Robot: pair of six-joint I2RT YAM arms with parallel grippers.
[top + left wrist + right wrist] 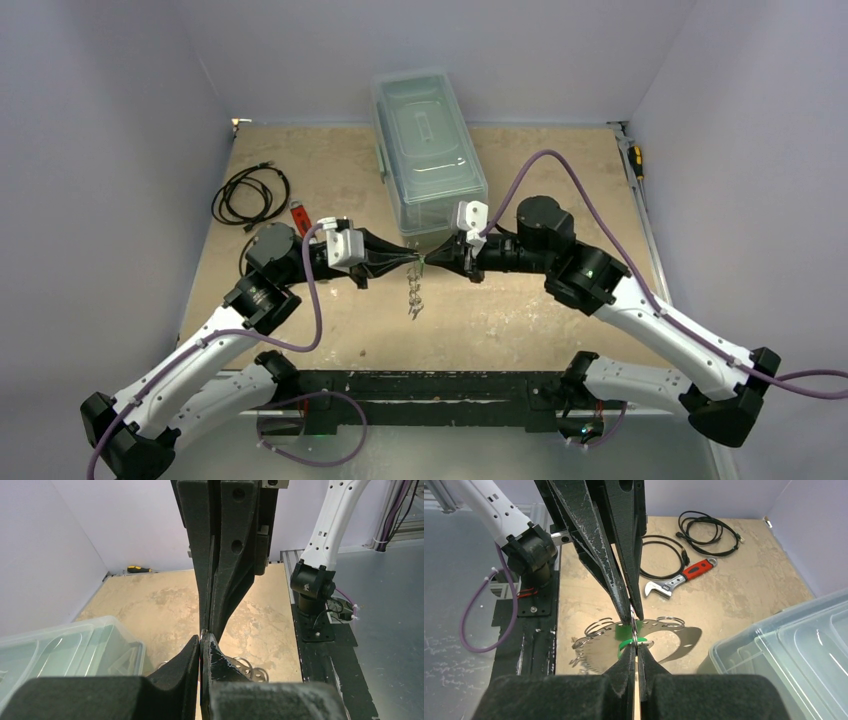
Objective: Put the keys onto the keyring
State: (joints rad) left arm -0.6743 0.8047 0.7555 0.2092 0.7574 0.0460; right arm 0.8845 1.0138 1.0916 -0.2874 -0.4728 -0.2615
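Observation:
My two grippers meet tip to tip above the table's middle. My right gripper [433,259] [636,646] is shut on the bright green key [625,644], whose plastic head sticks out at the fingertips. My left gripper [411,260] [202,639] is shut on a thin wire ring of the keyring. The keyring [414,298] hangs below the tips. In the right wrist view its flat silvery crescent band [674,641] and several wire rings lie behind the fingers. A part shows in the left wrist view [246,667]. The blue key is out of view.
A clear lidded plastic box [428,150] stands just behind the grippers. Black coiled cables [250,192] and a red-handled wrench [300,218] [681,577] lie at the left. A yellow screwdriver [634,160] lies by the right wall.

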